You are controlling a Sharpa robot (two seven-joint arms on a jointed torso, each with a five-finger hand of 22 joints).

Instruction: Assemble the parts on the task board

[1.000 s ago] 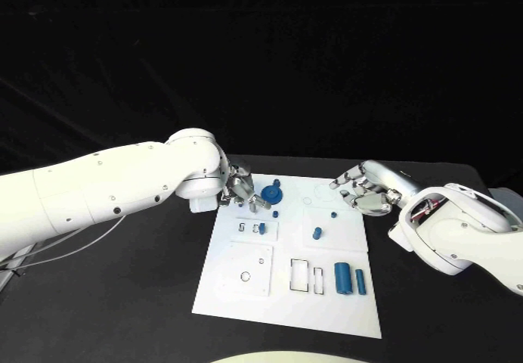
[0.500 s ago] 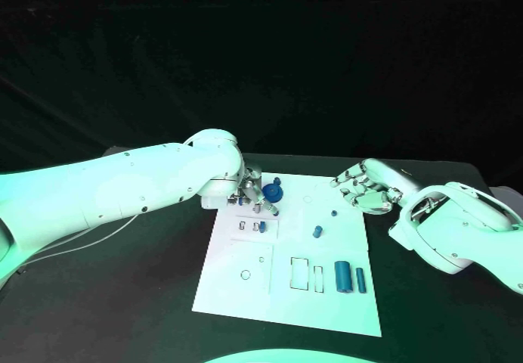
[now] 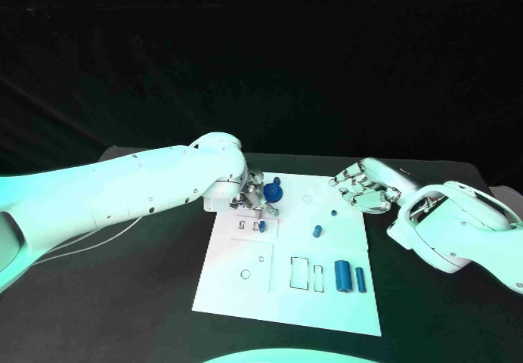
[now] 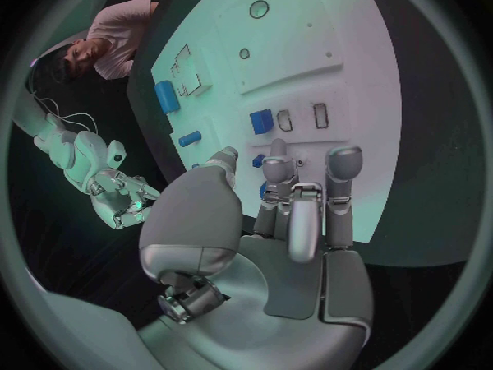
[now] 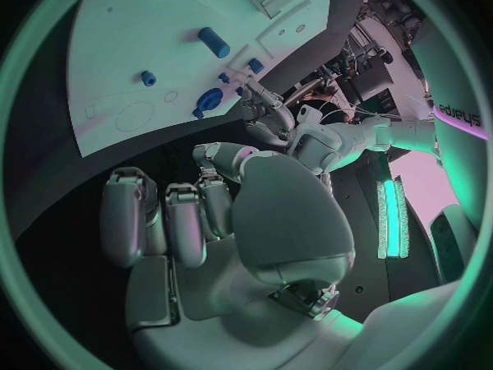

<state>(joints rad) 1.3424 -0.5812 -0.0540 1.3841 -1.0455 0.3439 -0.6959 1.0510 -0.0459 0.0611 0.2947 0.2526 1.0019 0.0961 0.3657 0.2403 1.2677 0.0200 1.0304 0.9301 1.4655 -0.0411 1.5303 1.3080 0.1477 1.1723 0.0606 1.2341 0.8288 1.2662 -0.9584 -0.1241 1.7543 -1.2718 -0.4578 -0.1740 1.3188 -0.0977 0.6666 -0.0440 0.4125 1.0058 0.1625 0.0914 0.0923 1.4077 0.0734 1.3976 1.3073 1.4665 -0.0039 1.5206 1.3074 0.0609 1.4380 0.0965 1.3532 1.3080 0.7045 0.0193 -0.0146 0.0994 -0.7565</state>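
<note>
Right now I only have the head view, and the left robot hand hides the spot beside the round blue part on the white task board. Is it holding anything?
Observer: In the left wrist view the left robot hand has its fingers stretched out and its palm bare. A bit of blue peeks between the fingers, so I cannot rule out a pinch.
Operator: What sits at its fingertips?
Observer: A small blue peg shows just behind one fingertip. I cannot tell whether they touch.
Operator: And the right robot hand's palm side?
Observer: The right wrist view shows the right robot hand with its fingers curled in and nothing inside them.
</note>
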